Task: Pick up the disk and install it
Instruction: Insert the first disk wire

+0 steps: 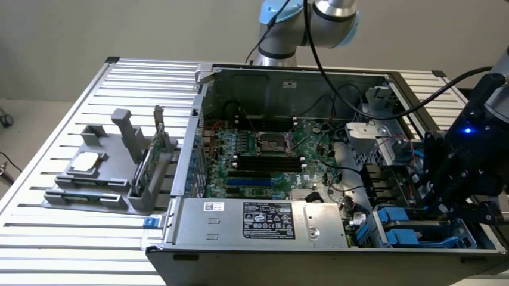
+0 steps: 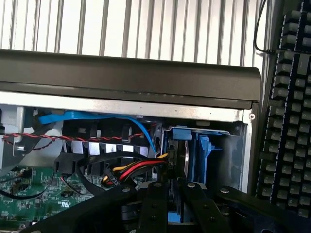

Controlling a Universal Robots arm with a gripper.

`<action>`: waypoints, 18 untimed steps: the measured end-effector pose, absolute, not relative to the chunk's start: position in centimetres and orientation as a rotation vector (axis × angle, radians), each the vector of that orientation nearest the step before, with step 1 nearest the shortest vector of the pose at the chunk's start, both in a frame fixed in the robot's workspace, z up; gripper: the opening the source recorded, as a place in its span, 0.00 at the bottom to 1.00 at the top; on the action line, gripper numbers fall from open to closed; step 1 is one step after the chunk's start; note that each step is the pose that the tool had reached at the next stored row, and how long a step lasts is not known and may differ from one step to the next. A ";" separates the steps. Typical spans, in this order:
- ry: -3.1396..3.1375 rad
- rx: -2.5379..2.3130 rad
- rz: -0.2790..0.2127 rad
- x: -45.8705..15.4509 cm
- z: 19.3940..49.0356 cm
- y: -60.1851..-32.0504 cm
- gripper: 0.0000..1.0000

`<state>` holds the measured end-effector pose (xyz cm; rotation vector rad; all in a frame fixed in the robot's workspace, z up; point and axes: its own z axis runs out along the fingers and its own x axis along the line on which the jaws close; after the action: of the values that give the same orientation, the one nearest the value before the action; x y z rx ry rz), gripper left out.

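Blue plastic frames the disk (image 2: 176, 167), which stands on edge in the drive bay at the front corner of the open computer case (image 1: 238, 256), toward the exterior view's right. The gripper (image 2: 170, 194) reaches down into that bay, its black fingers (image 2: 154, 204) drawn narrow and closed on the disk's near edge. Red, yellow and black wires (image 2: 131, 170) run to the disk's side, and a blue cable (image 2: 97, 117) arcs above them. The case lies open on a slatted metal surface (image 1: 71, 107), with a grey holder (image 1: 104, 173) well apart at the exterior view's left. A dark keyboard (image 2: 286, 107) sits beside the case.
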<state>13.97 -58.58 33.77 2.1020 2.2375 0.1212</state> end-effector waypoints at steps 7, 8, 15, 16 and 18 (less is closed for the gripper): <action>2.230 2.103 0.126 13.9 33.5 -58.6 0.18; 2.229 2.103 0.126 13.9 33.5 -58.6 0.18; 2.226 2.104 0.127 13.9 33.2 -58.6 0.18; 2.226 2.105 0.127 13.9 33.2 -58.6 0.18; 2.226 2.105 0.128 13.9 33.2 -58.6 0.18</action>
<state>13.93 -58.59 33.21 2.1050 2.2256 0.1276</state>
